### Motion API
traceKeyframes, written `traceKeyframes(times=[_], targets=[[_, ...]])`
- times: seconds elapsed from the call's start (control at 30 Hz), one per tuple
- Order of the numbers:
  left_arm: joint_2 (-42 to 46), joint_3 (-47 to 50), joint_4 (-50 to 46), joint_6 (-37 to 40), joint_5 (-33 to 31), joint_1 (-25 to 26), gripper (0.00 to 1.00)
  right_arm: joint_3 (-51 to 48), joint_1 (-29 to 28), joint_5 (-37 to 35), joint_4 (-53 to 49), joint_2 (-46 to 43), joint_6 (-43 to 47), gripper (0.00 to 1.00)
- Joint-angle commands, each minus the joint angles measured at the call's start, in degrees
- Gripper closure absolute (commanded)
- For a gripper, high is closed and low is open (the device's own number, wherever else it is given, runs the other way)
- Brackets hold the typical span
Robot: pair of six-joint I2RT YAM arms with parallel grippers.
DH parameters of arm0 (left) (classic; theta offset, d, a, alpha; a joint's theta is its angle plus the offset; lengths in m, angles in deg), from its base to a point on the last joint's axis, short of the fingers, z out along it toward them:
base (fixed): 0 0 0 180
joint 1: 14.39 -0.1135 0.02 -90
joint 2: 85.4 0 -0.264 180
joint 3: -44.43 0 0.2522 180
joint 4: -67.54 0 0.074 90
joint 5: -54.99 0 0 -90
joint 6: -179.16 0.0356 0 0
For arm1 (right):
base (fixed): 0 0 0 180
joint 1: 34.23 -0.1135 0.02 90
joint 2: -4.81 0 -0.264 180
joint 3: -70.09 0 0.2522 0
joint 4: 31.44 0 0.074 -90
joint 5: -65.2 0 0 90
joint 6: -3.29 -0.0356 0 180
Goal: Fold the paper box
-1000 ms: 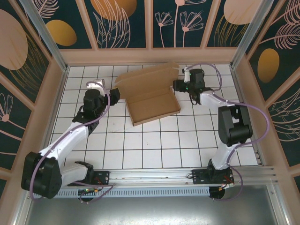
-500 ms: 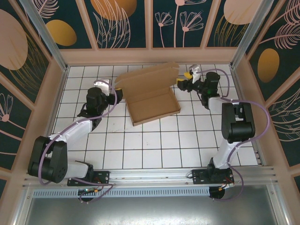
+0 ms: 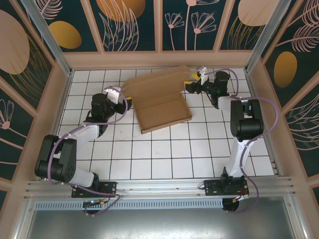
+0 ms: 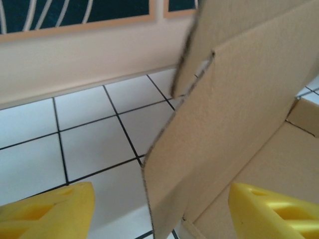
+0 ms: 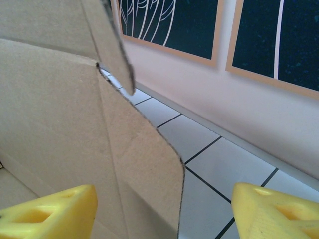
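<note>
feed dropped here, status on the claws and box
Left claw open astride a side flap. Right claw, same. Paper box: lid up. Nothing blocking.

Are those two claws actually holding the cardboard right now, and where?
Nothing is gripped. The left gripper and right gripper both stand open, each straddling an upright end flap of the paper box.

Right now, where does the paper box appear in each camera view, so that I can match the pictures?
Top external: the paper box lies at upper centre, on the floor.
Left wrist: the paper box is on the right side, close up, one flap standing.
Right wrist: the paper box is on the left side, close up.
Shared landmark: the white tiled floor with black grid lines.
</note>
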Motion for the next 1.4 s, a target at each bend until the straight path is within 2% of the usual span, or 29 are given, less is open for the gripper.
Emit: traceKeyframes(times=[0.0, 0.27, 0.47, 0.63, 0.77, 0.83, 0.97, 1.2, 1.37], targets=[[-1.52, -0.2, 4.05, 2.34, 4.58, -0.15, 0.31, 3.34, 0.7, 2.46, -0.71, 2.68, 2.85, 0.29], [-4.28, -1.69, 4.28, 3.5, 4.46, -0.36, 0.44, 6.7, 1.47, 8.51, -0.92, 5.65, 3.71, 0.37], [-5.27, -2.79, 3.96, 3.68, 5.18, -0.42, 0.61, 8.96, 1.65, 13.06, 0.25, 7.18, 0.65, 0.47], [-5.34, -3.12, 3.71, 4.06, 4.85, -0.45, 0.65, 9.2, 1.01, 14.33, -1.46, 7.6, 1.08, 0.61], [-5.45, -3.4, 3.44, 3.85, 4.92, -0.46, 0.72, 7.75, 0.36, 13.36, -2.9, 6.44, 2.6, 0.79], [-5.62, -3.65, 3.27, 3.5, 5.18, -0.5, 0.78, 6.49, 0.08, 11.91, -2.9, 5.48, 2.84, 0.89], [-5.89, -4.7, 2.34, 1.89, 6.32, -0.46, 0.89, 3.13, -1.33, 6.62, -2.54, 1.79, 2.66, 0.99], [-5.97, -4.1, 4.44, -5.66, 3.96, -0.4, 0.92, -6.51, -6.13, -5.93, 2.39, -6.2, -1.19, 1.0], [-5.71, -2.81, 6.41, -9.75, 1.16, -0.22, 0.91, -11.26, -11.74, -21.35, 3.06, -10.06, -3.51, 1.0]])
